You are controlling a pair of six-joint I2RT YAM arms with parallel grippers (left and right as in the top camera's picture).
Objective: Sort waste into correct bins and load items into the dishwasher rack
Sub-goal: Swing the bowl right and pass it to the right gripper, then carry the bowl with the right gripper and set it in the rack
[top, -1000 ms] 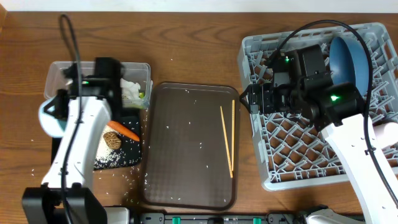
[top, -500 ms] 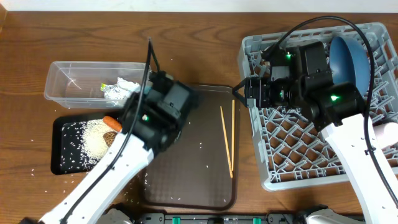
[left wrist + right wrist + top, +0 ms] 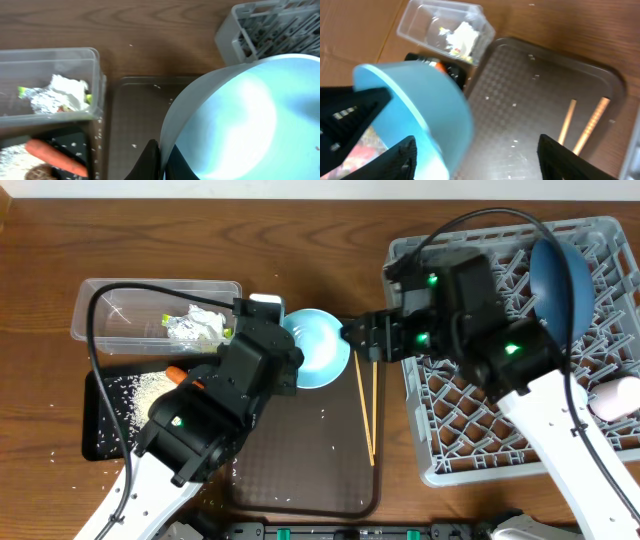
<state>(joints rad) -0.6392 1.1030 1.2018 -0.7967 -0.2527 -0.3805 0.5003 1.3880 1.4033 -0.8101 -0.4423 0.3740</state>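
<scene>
At 6 o'clock, nearest the robot, the brown serving tray (image 3: 300,470) lies flat on the tabletop (image 3: 300,240), speckled with a few rice grains. Two wooden chopsticks (image 3: 366,405) lie almost parallel along its right side, pointing from 6 towards 12. At 8 o'clock the black tray (image 3: 95,435) carries a patch of white rice grains (image 3: 140,395) and an orange carrot (image 3: 176,373) by its far edge.

Over the far end of the brown tray, the left gripper (image 3: 159,161) is pressed together on the rim of a small light-blue bowl (image 3: 318,348), which hangs tilted in the air. From 3 o'clock the right gripper (image 3: 477,142) faces the bowl with its fingers spread wide. The bowl's edge is close to one finger, and whether they touch cannot be told.

At 3 o'clock the grey dishwasher rack (image 3: 480,450) fills the right of the tabletop, with a pale pink cup (image 3: 612,395) at its right edge. At 10 o'clock the clear plastic box (image 3: 100,320) holds crumpled white tissue (image 3: 70,86) and a yellow-green printed wrapper (image 3: 40,97). Farthest off, at 1 o'clock, a large blue bowl (image 3: 560,280) stands on edge in the rack's far corner.
</scene>
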